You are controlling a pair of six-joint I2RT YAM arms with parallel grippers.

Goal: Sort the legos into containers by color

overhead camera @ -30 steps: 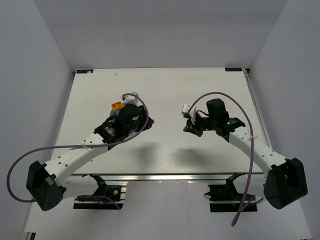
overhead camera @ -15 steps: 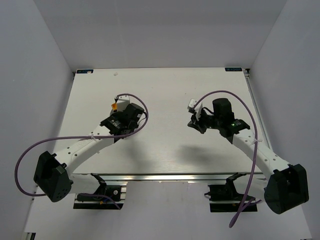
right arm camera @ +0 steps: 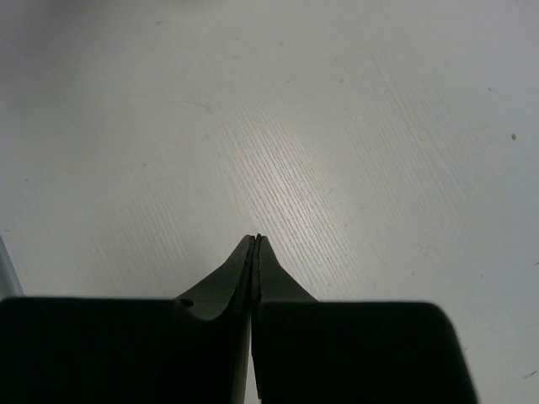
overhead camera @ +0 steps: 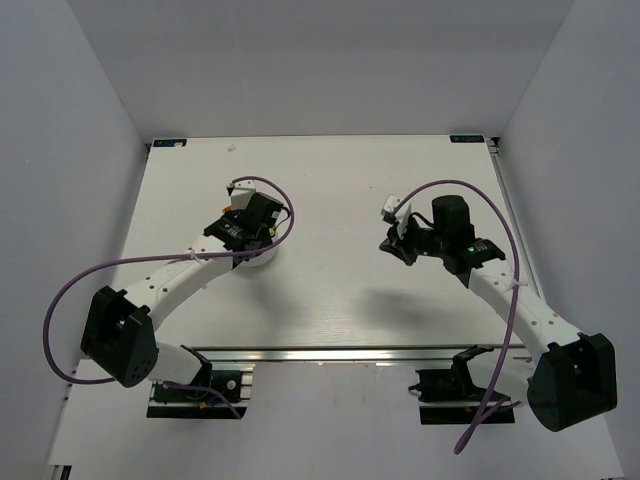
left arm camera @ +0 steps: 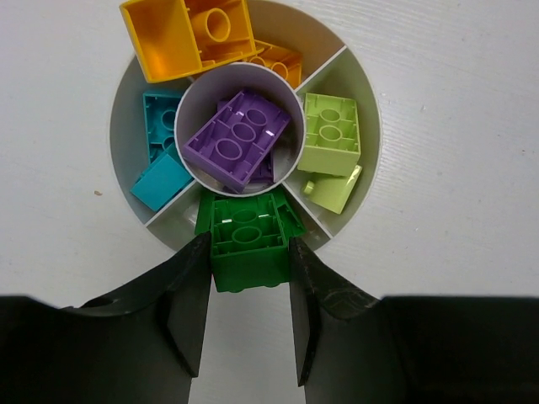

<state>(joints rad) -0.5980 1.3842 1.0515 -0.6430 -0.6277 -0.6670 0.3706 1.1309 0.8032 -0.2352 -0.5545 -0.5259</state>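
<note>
Your left gripper (left arm camera: 247, 252), clamping a green brick (left arm camera: 247, 237), has swung over the green slot (left arm camera: 182, 226) of the bowl (left arm camera: 373, 143), ready to drop; your right gripper (right arm camera: 256, 240) is pinched shut, empty.

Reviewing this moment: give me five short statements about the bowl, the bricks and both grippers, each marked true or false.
1. The left gripper holds a dark green brick at the edge of the bowl. True.
2. The purple bricks lie in an outer wedge. False: they lie in the round middle compartment.
3. The right gripper is shut, with nothing between its fingers. True.
4. The orange bricks share a wedge with the cyan bricks. False: a divider stands between them, and each colour has its own wedge.
5. The lime bricks sit in the wedge across the middle from the cyan ones. True.
</note>
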